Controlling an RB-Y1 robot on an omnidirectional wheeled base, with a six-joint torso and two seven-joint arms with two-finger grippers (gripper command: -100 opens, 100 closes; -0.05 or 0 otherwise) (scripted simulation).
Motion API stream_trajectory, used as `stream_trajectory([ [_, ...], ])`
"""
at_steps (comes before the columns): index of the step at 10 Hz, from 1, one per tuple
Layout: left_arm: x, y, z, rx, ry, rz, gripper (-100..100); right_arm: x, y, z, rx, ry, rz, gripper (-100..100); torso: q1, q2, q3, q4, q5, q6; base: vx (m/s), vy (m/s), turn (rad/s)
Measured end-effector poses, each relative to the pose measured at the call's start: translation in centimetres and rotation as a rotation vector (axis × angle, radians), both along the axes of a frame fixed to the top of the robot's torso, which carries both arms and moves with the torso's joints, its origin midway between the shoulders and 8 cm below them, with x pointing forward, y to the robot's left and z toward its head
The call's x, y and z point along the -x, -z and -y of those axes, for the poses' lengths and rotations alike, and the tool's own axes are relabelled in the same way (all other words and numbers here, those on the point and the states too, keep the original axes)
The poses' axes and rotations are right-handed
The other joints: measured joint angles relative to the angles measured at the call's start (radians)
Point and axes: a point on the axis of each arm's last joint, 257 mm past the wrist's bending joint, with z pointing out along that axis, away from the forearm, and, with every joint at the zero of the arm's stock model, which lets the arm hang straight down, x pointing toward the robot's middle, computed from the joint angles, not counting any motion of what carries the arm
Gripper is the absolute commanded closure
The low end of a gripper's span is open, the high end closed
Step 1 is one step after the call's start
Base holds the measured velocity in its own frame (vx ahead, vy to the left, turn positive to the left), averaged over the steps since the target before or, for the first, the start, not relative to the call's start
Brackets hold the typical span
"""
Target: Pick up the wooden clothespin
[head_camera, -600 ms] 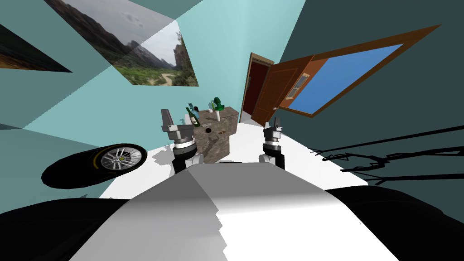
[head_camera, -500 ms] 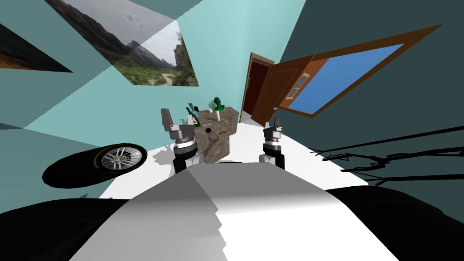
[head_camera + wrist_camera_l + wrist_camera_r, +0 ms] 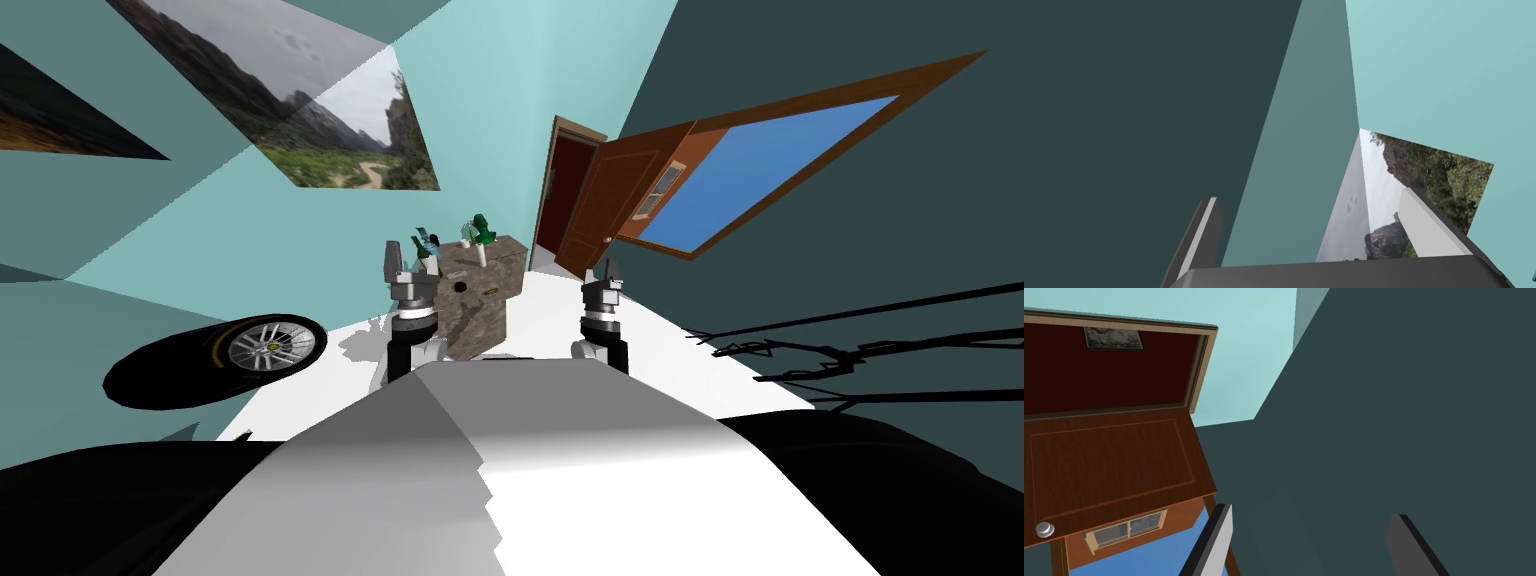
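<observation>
Table (image 3: pixel 478 318) at 12 o'clock, on the floor. On it: bottle (image 3: pixel 426 262) at the far-left corner, vase (image 3: pixel 481 256) toward the back, clothespin (image 3: pixel 490 291) near the front edge, just right of a round item (image 3: pixel 460 286). Tyre (image 3: pixel 225 355) at 10 o'clock by the left wall. Door (image 3: pixel 598 215) at 1 o'clock, behind the table; window (image 3: pixel 765 165) right of the door.

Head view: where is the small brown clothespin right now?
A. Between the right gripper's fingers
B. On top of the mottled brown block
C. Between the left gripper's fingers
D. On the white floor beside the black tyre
B: the small brown clothespin lies on top of the mottled brown block, near a black round object.
</observation>
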Motion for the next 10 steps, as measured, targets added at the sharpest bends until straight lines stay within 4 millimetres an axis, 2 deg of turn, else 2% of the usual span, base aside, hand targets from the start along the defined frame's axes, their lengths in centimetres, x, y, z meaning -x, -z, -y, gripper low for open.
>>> stream_trajectory([
  [10,-8.5,4.9,0.7,0.052,0.114,-0.247,-100,0.0,0.0,0.0,0.000,0.000,0.000,0,-0.001,0.000,0.000,0.000,0.000,0.000,-0.010,-0.022,0.024],
])
